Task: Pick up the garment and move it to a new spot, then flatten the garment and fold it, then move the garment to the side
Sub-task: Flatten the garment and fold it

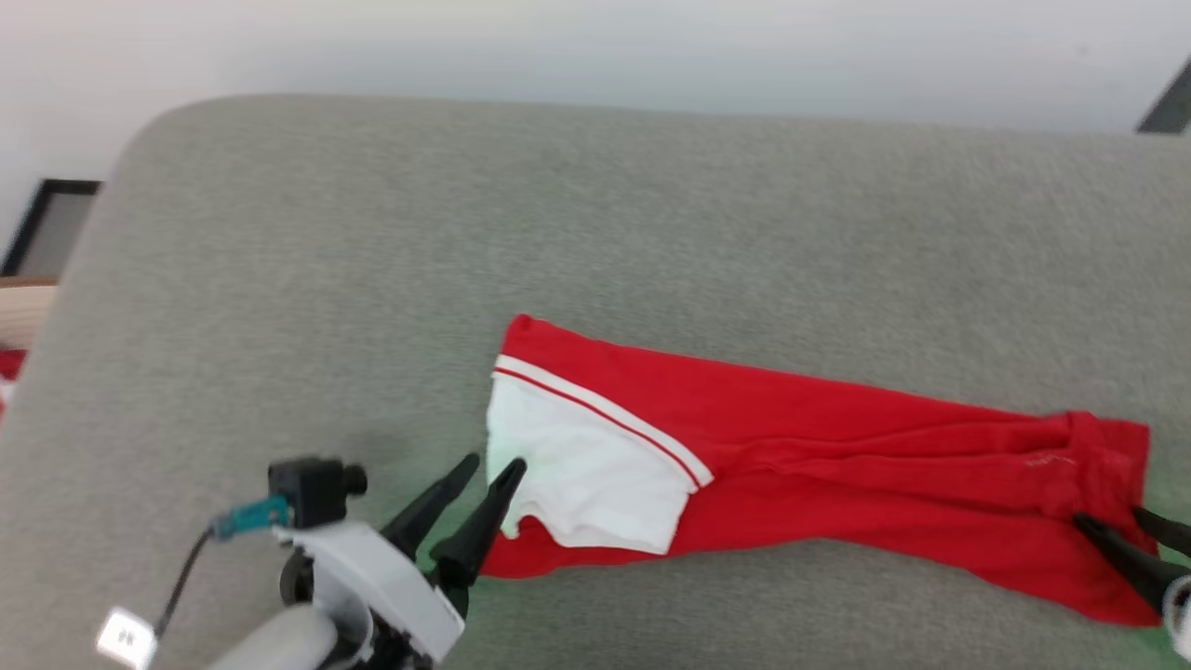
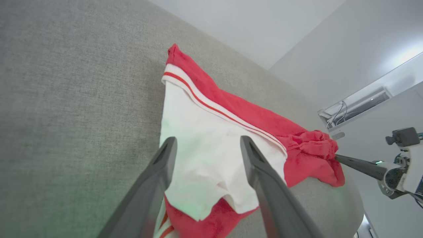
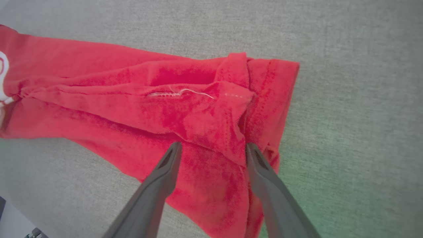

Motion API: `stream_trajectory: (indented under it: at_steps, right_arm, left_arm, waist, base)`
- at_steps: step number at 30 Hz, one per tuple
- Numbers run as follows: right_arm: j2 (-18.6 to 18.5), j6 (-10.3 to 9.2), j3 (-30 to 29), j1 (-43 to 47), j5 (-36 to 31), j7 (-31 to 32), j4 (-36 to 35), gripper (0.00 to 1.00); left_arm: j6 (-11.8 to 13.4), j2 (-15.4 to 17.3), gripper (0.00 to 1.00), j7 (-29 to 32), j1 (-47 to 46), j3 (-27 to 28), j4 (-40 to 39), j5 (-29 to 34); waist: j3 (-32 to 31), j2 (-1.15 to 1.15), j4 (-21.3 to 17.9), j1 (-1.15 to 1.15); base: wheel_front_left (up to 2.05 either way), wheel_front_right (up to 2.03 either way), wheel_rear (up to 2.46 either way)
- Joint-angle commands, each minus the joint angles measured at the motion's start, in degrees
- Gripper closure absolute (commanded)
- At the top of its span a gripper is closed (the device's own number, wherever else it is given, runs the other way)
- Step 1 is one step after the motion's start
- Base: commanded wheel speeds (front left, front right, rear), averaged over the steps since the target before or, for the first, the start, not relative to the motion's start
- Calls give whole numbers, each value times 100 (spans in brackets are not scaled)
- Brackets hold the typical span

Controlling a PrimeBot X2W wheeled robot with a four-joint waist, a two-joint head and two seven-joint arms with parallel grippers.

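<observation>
While the red jersey (image 1: 837, 437) is lying folded on the grey cushion (image 1: 372, 233), the left gripper (image 1: 493, 462) and right gripper (image 1: 1109, 517) are hovering, fingers apart, at white sleeve (image 1: 577, 465) and hem (image 1: 1107, 456), the right one seemingly to take its end.

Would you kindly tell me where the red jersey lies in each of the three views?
Head view: the garment stretches from centre to lower right.
Left wrist view: the garment sits in the centre, white sleeve nearest.
Right wrist view: the garment runs from the left edge to bottom centre.
Shared landmark: its bunched hem, opposite the sleeve.
</observation>
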Motion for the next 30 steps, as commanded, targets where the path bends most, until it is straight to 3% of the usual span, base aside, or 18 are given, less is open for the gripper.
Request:
stream_trajectory:
  at_steps: [1, 6, 11, 17, 24, 30]
  right_arm:
    - [-34, -7, -150, 133, 37, 14, 9, 0]
    - [95, -7, -683, 395, 137, 289, 284, 0]
    - [284, -7, -1147, 497, 91, 678, 746, 0]
    - [568, -7, -1614, 557, -17, 1221, 1160, 0]
    - [1098, -7, -1933, 251, -370, 1742, 1349, 0]
    - [1631, -7, -2134, -152, -939, 1986, 1682, 0]
  left_arm:
    - [-7, -94, 0, -2, 272, 248, -2, 206]
    - [-8, -648, 0, -1, 1101, 1507, 6, 1218]
    - [-8, -1136, 0, -4, 1728, 2417, -4, 2259]
    - [101, -1523, 0, -5, 2175, 3499, -190, 3883]
    - [260, -1923, 0, -4, 2528, 4368, -683, 5754]
    - [119, -2323, 0, -4, 2667, 4856, -797, 6307]
  waist:
    - [-295, 0, 319, 0]
    - [-415, 0, 541, 0]
    - [-507, 0, 740, 0]
    - [-560, 0, 853, 0]
    - [-576, 0, 785, 0]
    - [-520, 0, 679, 0]
  base:
    - [0, 0, 0]
    - [0, 0, 0]
    - [0, 0, 0]
    - [0, 0, 0]
    - [0, 0, 0]
    - [0, 0, 0]
